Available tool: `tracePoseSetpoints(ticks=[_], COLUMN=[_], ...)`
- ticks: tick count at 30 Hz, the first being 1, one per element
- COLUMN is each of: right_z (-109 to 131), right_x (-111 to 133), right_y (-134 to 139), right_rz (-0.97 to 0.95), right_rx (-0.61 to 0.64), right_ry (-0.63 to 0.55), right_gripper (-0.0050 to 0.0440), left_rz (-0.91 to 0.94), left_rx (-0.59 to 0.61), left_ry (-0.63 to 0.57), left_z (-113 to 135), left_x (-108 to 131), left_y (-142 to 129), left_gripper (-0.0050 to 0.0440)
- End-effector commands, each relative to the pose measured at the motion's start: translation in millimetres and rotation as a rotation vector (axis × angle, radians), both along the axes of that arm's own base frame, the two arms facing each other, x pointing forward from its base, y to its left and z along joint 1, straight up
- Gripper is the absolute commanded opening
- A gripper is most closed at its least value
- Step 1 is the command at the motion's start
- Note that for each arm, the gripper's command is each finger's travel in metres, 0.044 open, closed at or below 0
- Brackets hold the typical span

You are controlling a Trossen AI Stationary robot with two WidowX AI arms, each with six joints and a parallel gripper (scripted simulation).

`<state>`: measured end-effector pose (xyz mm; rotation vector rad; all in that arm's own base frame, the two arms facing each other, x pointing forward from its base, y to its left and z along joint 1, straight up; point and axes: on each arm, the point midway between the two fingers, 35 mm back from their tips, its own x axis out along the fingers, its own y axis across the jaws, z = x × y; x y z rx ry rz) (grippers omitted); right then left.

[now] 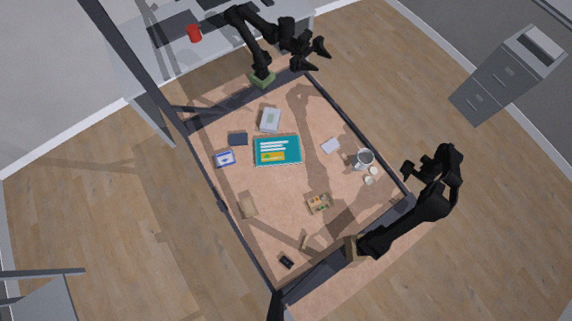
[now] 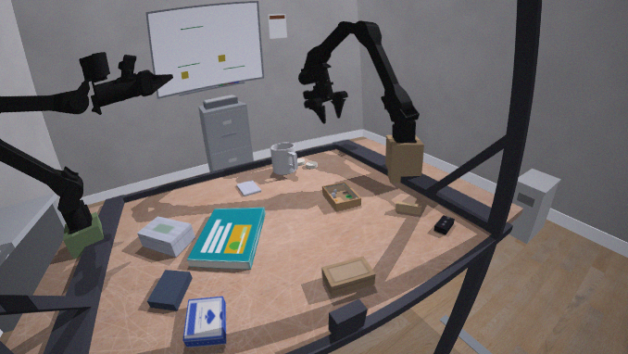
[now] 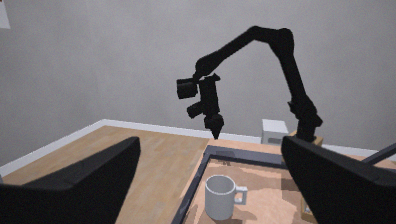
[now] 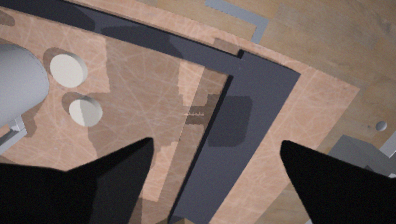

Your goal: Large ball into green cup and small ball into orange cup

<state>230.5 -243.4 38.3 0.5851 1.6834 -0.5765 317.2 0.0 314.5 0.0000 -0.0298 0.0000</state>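
The wooden puzzle (image 1: 314,206) (image 2: 350,204) lies flat on the table in front of the right arm's base. Its green and orange spots show small in the top and exterior views. Small greyish round shapes show inside, but which is which ball, and whether either is in a cup, is too small to tell. My right gripper (image 2: 332,120) (image 4: 217,146) is open and empty, high above the table's back corner, away from the puzzle. My left gripper (image 1: 323,63) is open and empty, raised beyond the table's edge on the far side from the puzzle.
A grey mug (image 1: 364,159) (image 2: 283,158) (image 3: 220,197) and two white discs stand near the back edge. A teal book (image 1: 278,150) (image 2: 227,238), several boxes, a tan box (image 2: 348,274), a small wooden piece (image 2: 408,208) and a black device (image 2: 445,224) lie around the puzzle.
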Motion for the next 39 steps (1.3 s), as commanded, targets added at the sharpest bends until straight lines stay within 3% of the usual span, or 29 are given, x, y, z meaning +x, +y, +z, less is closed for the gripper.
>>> tracePoseSetpoints(ticks=[1,6,9,16,19,26,39], right_z=[2,-5,-2,-16,-18,-23,-33], right_x=[30,50,51,65,69,71,64], right_y=[35,75,67,136,152,173,236], right_rz=[-0.044,-0.089,-0.092,-0.154,-0.178,-0.198,-0.261], right_rx=[-0.061,-0.095,-0.104,-0.113,-0.131,-0.132,-0.128], right_ry=[-0.035,-0.050,-0.059,-0.073,-0.090,-0.093,-0.121], right_gripper=[0.0400,0.0400,0.0400,0.0400,0.0400,0.0400,0.0400], left_rz=[0.000,0.000,0.000,0.000,0.000,0.000,0.000], left_rx=[0.000,0.000,0.000,0.000,0.000,0.000,0.000], left_ry=[-0.020,-0.020,-0.020,-0.020,-0.020,-0.020,-0.020], left_z=[8,8,8,8,8,8,8], left_x=[-1,-1,-1,-1,-1,-1,-1], left_y=[0,0,0,0,0,0,0], left_gripper=[0.0400,0.0400,0.0400,0.0400,0.0400,0.0400,0.0400])
